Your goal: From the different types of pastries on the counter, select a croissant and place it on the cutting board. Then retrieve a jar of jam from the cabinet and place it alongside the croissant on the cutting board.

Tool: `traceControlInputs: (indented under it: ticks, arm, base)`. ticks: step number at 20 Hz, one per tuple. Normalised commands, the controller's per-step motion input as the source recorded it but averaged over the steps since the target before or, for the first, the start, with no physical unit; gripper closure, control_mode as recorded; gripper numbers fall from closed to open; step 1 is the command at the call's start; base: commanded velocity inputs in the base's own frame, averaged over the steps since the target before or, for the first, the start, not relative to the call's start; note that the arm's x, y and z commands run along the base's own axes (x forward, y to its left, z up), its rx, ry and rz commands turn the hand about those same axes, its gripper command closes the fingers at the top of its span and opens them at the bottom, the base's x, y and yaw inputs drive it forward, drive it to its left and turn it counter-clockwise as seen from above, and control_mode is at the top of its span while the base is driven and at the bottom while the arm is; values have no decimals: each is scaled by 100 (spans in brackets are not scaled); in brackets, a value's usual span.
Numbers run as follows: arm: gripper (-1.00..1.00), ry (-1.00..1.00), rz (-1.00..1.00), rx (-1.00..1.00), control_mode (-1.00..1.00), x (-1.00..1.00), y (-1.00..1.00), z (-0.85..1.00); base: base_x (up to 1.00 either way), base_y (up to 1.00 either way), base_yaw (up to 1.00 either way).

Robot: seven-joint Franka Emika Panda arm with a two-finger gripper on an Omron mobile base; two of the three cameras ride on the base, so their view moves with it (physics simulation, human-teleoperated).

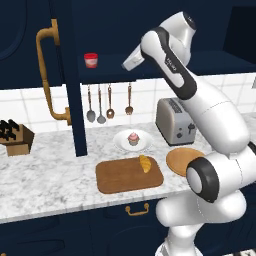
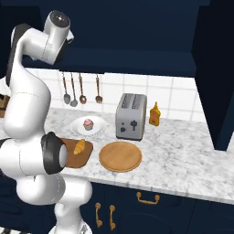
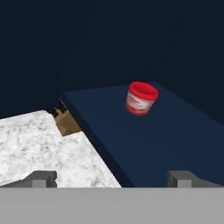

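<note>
Up high by the cabinet shelf is where my gripper sits, and its two dark tips are far apart, so it is wide and holds nothing. One fingertip is low on one side of my hand view and the other is low on the other side.

The jar of jam stands on the dark blue shelf inside the cabinet, well apart from my gripper. It has a red lid and a pale body. From the left base view the jar of jam is a small thing up on the shelf, next to the open cabinet door with its long brass handle.

Down on the tabletop lies the cutting board. The croissant is on the cutting board, near its far right corner. Behind the board a pink cupcake sits on a white plate. A round wooden plate is just beside the board, in front of the toaster. A yellow bottle stands next to the toaster. Spoons hang on the tiled wall. A knife block is far off to the left on the tabletop.
</note>
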Motion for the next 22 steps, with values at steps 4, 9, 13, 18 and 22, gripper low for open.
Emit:
traceControlInputs:
  ticks: [4,9,13,18,22]
  arm:
    - [-100,-4,0,0,-100,8,0,7]
    - [-100,2,0,0,-100,28,20,16]
    - [-100,3,0,0,-100,17,17,17]
    - [-100,0,0,1,-100,3,13,5]
    - [-100,0,-2,0,-100,18,45,0]
  base:
    - [0,0,0]
    - [0,0,0]
    - [0,0,0]
    - [0,0,0]
    - [0,0,0]
